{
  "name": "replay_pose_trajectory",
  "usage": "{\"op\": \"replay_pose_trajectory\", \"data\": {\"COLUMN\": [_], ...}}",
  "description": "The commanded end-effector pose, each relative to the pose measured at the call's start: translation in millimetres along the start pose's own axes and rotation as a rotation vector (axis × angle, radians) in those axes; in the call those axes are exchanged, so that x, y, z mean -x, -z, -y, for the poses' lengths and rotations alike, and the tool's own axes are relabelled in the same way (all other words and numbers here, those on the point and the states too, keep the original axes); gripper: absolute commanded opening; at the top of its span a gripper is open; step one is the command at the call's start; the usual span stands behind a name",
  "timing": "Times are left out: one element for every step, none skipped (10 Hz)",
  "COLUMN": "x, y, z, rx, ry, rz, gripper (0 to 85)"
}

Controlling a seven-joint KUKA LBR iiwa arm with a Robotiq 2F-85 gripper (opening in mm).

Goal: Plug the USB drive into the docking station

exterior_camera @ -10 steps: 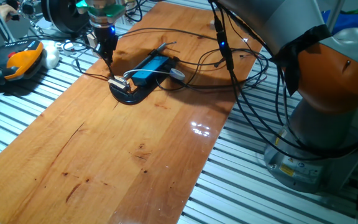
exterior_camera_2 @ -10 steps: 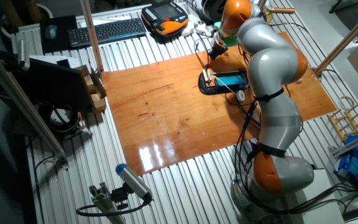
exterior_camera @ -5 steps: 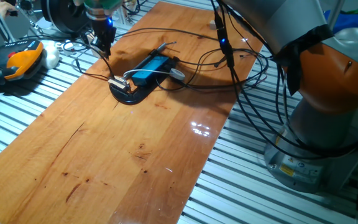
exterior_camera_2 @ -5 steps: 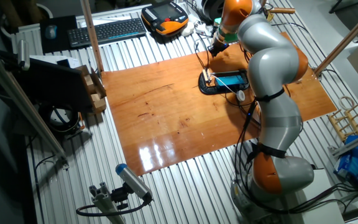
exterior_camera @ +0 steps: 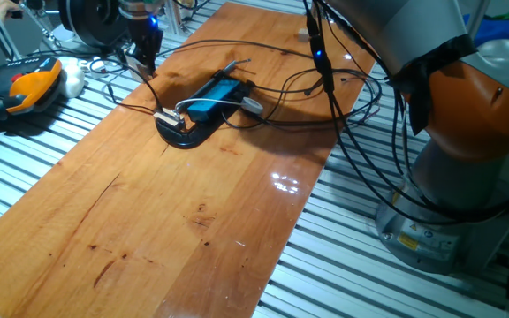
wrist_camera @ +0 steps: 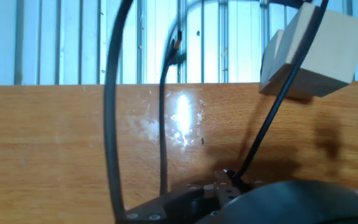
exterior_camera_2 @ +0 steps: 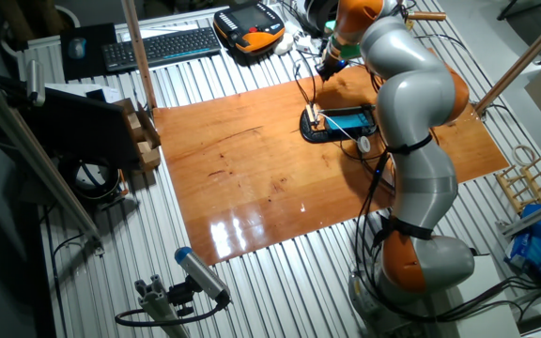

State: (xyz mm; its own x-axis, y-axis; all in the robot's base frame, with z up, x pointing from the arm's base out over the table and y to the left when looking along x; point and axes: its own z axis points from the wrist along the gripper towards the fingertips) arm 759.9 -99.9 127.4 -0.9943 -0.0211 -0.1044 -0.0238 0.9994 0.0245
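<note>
While the docking station (exterior_camera: 212, 99) lies where it was on the wooden board (exterior_camera: 175, 221), its blue top up on a black curved base and thin cables (exterior_camera: 281, 93) running off it, the gripper (exterior_camera: 142, 64) is seen to have been raised straight up over the last second; a second ago it hung just above the station's near end, and now it stands well apart from it, higher up. In the other fixed view the same rise is shown, the gripper (exterior_camera_2: 328, 68) now being clear of the docking station (exterior_camera_2: 342, 122). A small silvery piece (exterior_camera: 168, 116) is left at the station's near end; whether it is the USB drive, and whether it is seated, cannot be told. From the withdrawal it is judged that the insertion has been attempted and let go, or abandoned. The jaws are nearly closed, most likely on a thing, but what it is cannot be told: they are too small in the fixed views and absent from the hand view, where only cables, board and a pale block (wrist_camera: 312, 53) are shown. No brand, label or writing can be read anywhere.
</note>
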Motion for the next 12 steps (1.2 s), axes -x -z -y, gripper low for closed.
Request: {"op": "replay_pose_trajectory", "data": {"x": [1.1, 1.3, 1.0, 0.8, 0.9, 1.4, 1.4, 1.0, 0.9, 0.9, 0.9, 0.6], "y": [5.0, 10.1, 14.0, 18.4, 22.7, 26.9, 30.5, 33.8, 35.9, 37.3, 38.2, 38.5], "z": [-0.5, -1.8, -3.5, -5.9, -8.8, -12.9, -16.5, -18.9, -20.9, -22.8, -24.1, -24.5], "rx": [-0.002, -0.002, -0.004, -0.007, -0.01, -0.008, -0.01, -0.011, -0.011, -0.01, -0.008, -0.008], "ry": [0.0, 0.0, 0.0, -0.003, -0.004, -0.009, -0.012, -0.015, -0.016, -0.018, -0.018, -0.018], "rz": [-0.001, -0.002, -0.006, -0.007, -0.009, -0.01, -0.012, -0.013, -0.015, -0.015, -0.015, -0.015], "gripper": [0.0, 0.0, 0.0, 0.0, 0.0, 0.0, 0.0, 0.0, 0.0, 0.0, 0.0, 0.0]}}
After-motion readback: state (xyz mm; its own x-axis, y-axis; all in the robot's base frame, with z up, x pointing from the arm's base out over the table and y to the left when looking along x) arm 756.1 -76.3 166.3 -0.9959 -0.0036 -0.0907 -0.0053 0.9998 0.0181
